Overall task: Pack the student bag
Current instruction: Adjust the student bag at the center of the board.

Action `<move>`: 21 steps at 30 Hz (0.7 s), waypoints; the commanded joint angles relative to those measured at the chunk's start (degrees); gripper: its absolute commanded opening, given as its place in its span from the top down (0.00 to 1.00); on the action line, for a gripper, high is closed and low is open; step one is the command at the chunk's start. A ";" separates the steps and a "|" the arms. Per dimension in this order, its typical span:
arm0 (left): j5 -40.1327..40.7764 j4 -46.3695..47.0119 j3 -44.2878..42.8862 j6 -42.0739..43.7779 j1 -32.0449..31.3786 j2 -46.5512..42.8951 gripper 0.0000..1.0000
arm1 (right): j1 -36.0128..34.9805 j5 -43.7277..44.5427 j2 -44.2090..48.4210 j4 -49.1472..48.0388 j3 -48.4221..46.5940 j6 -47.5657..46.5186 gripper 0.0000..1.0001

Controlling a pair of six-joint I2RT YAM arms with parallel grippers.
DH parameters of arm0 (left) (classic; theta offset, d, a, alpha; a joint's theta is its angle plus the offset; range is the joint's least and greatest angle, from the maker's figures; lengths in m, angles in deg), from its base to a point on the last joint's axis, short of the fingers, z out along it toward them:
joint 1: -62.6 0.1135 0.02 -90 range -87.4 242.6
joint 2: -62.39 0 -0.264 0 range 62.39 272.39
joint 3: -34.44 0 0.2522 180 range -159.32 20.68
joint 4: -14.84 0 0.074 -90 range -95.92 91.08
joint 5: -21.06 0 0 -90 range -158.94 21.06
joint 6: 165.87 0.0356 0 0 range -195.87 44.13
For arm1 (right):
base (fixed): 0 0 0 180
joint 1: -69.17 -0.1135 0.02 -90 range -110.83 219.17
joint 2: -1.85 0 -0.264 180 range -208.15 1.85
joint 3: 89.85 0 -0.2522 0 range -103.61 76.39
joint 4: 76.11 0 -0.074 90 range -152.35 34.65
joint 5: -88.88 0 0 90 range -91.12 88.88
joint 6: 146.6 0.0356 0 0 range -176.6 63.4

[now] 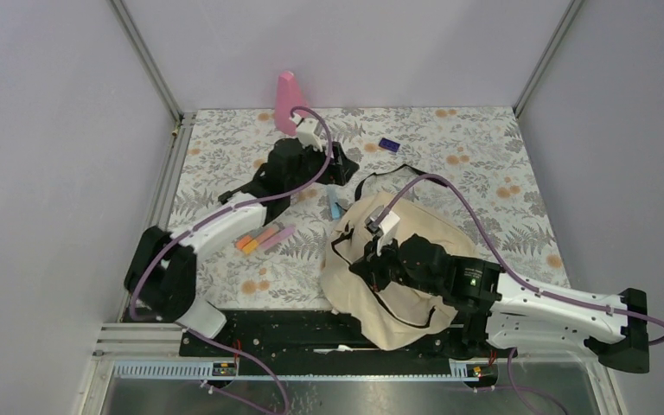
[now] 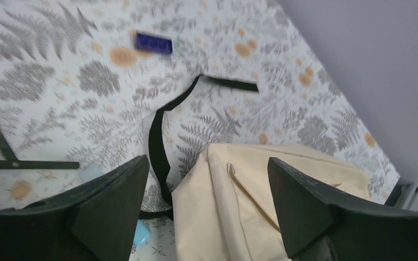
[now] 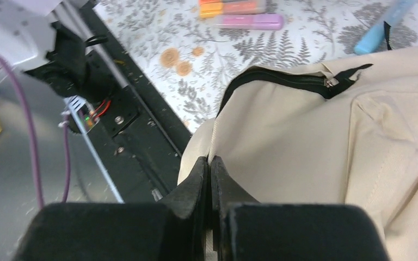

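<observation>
At the near edge a black base plate (image 1: pixel 311 333) carries both arms. Just beyond it the student bag (image 1: pixel 398 285) lies slumped on the right half of the worktop (image 1: pixel 493 181), its near side overlapping the plate. The right gripper (image 1: pixel 379 249) sits on top of the bag. Only the right wrist view shows its fingers pressed together on a fold of cream fabric, with the black zipper (image 3: pixel 283 79) curving just beyond.

Left of the bag lie three highlighters (image 1: pixel 264 238), two orange and one pink, side by side. A light blue pen (image 1: pixel 335 204) lies just beside the bag's far-left edge. Farther out, the left gripper (image 1: pixel 339 164) hangs above the bag's black strap (image 2: pixel 158 136); its wrist view shows the fingers spread wide, nothing between them. A dark blue block (image 1: pixel 388 144) lies beyond, and a pink object (image 1: pixel 287 102) stands at the far edge.

The worktop has a grey fern and orange flower print. Plain lilac walls (image 1: pixel 354 43) close three sides.
</observation>
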 commanded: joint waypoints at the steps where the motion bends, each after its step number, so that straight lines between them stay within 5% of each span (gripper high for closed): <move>1: 7.85 -3.75 1.10 2.12 0.28 -10.73 0.15 | 0.09 14.52 -3.57 -2.78 -3.54 3.89 1.00; 8: 17.74 -10.94 12.30 -1.89 0.98 -24.71 0.06 | 8.77 13.27 -16.30 -2.50 -8.59 8.54 1.00; 17: 19.14 -17.59 24.98 -9.34 0.98 -43.59 0.04 | 16.84 15.29 -34.82 -2.99 -23.36 5.02 1.00; 19: 18.19 -17.30 27.76 -12.24 0.98 -47.35 0.04 | 17.99 14.33 -38.11 -0.89 -28.59 4.00 0.86; 21: 17.31 -16.76 30.55 -14.57 0.93 -49.72 0.02 | 18.80 13.51 -39.05 0.65 -30.97 2.85 0.58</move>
